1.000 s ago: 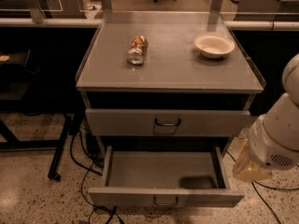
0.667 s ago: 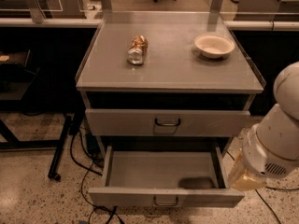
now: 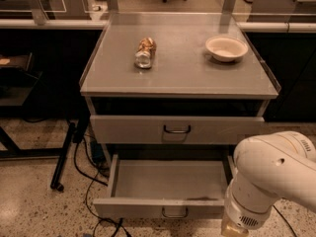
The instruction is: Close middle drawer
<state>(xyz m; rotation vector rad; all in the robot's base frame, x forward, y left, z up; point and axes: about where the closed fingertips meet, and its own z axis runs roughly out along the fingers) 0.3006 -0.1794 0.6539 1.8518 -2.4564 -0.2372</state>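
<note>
The middle drawer (image 3: 168, 181) is a wide shallow grey tray, pulled far out and empty, with a small dark bar handle (image 3: 175, 213) at the centre of its flat front. Above it, the taller-fronted grey drawer (image 3: 177, 129) stands slightly out. The lowest drawer is out of view. My white arm (image 3: 269, 177) hangs at the lower right, beside the right front corner of the middle drawer. My gripper is at the arm's lower end; only its tan base (image 3: 233, 229) shows, cut off by the bottom edge.
On the grey cabinet top (image 3: 182, 78) lie a crushed can (image 3: 144, 52) and a white bowl (image 3: 226, 48). Black cables (image 3: 91, 181) and a black stand leg (image 3: 64, 157) run over the speckled floor at the left. Dark desks stand on both sides.
My arm has moved down and to the left, closer to the right front corner of the middle drawer. The drawers have not moved.
</note>
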